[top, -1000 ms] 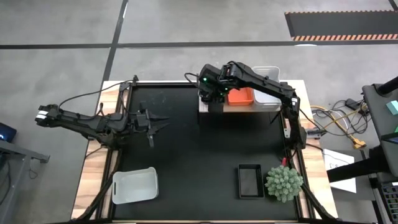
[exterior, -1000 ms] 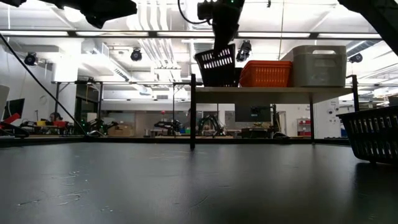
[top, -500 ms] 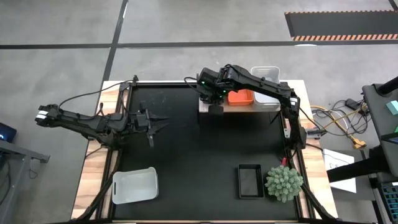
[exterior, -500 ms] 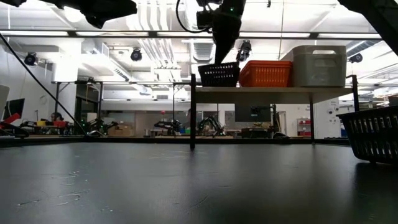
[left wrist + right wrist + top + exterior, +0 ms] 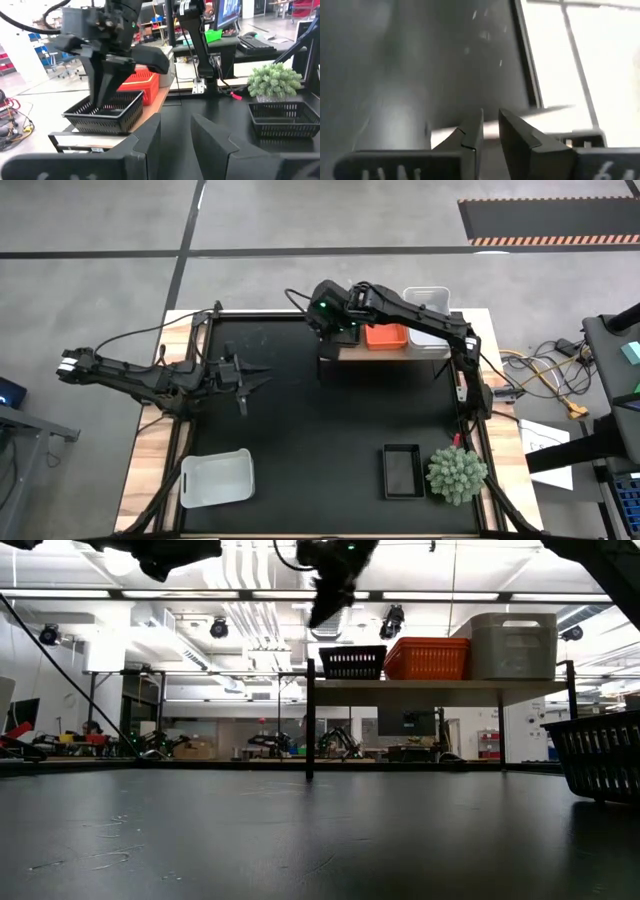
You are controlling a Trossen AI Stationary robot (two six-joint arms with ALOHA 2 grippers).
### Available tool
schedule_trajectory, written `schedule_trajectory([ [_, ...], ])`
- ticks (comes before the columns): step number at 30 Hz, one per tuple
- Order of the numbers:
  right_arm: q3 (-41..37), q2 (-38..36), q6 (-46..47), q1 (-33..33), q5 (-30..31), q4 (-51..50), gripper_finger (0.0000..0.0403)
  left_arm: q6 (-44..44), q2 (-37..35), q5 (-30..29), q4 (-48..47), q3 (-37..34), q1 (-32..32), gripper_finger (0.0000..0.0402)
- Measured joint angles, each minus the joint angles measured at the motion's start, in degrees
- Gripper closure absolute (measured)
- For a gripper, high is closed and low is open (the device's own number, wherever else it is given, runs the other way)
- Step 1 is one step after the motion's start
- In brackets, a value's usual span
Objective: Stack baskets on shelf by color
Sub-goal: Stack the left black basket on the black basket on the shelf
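1. Reaching across the far side of the counter (image 5: 300,430), the right arm stretches from its base at the right edge toward the shelf (image 5: 345,353), elbow raised and wrist turned down.
2. The right gripper (image 5: 328,320) hangs above the shelf's left end; in the low view it sits clear above the black basket (image 5: 352,662), touching nothing.
3. Its fingers (image 5: 470,131) stand a narrow gap apart in the right wrist view, with nothing between them.
4. The black basket rests upright on the left end of the shelf, just beside the red-orange basket (image 5: 428,658).
5. The white basket (image 5: 514,645) stands at the shelf's right end, next to the red-orange one, so the three sit in a row.
6. The left arm lies low and stretched along the left side of the counter, its left gripper (image 5: 250,377) pointing toward the middle, well apart from the shelf.
7. The left fingers (image 5: 145,145) are parted by a moderate gap and hold nothing.
8. A second white basket (image 5: 216,478) sits on the counter's near left corner.
9. Another black basket (image 5: 402,470) sits near the right front, just beside the green spiky plant (image 5: 457,473).
10. From the left wrist view, the right gripper shows poised over the shelved black basket, fingers pointing down at its rim.
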Motion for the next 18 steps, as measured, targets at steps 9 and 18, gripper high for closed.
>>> schedule_trajectory([
  [9, -0.09, 2.38, 0.69, 0.00, -0.41, 0.79, 0.0394, 1.33, 0.00, 0.00, 0.01, 0.00, 0.04, 0.0311],
  [18, -0.35, 3.48, 1.97, 0.00, 0.03, -3.51, 0.0394, 1.55, 0.11, 0.00, 0.49, 0.00, 0.02, 0.0311],
])
